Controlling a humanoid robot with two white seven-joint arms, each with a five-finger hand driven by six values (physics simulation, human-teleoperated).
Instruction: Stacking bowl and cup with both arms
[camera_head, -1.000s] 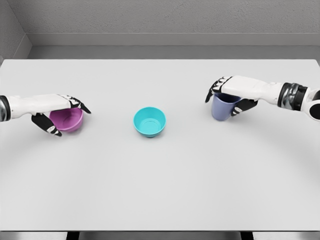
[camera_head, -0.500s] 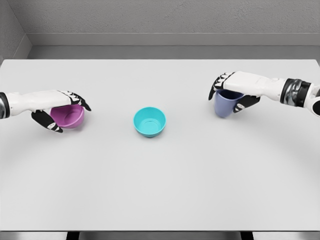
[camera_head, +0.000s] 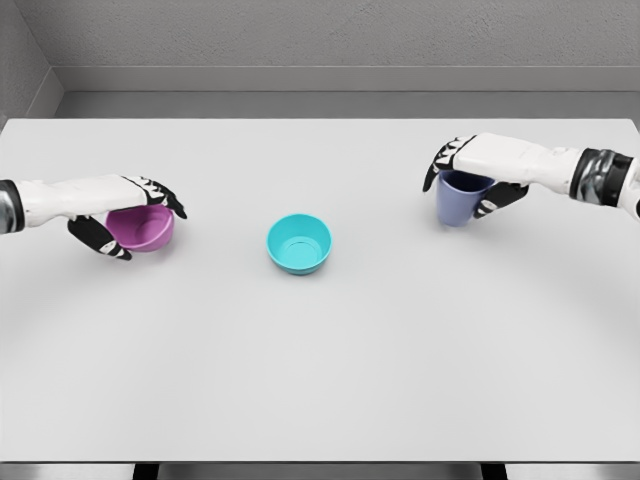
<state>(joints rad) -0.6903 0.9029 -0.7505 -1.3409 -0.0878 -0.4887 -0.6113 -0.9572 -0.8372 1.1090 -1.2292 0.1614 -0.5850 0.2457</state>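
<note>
Left robot hand (camera_head: 128, 212) gripped purple bowl (camera_head: 141, 230); right robot hand (camera_head: 478, 172) gripped blue cup (camera_head: 456, 200). Teal bowl (camera_head: 299, 243) sat between them on desk (camera_head: 320, 360).

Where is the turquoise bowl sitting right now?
In the head view the turquoise bowl sits alone near the middle of the white table, between the purple bowl on the left and the blue cup on the right.

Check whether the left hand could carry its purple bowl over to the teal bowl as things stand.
Probably yes. The left hand is shut on the purple bowl, and only bare table lies between it and the teal bowl. The right hand, on the blue cup, is well off to the other side.
</note>
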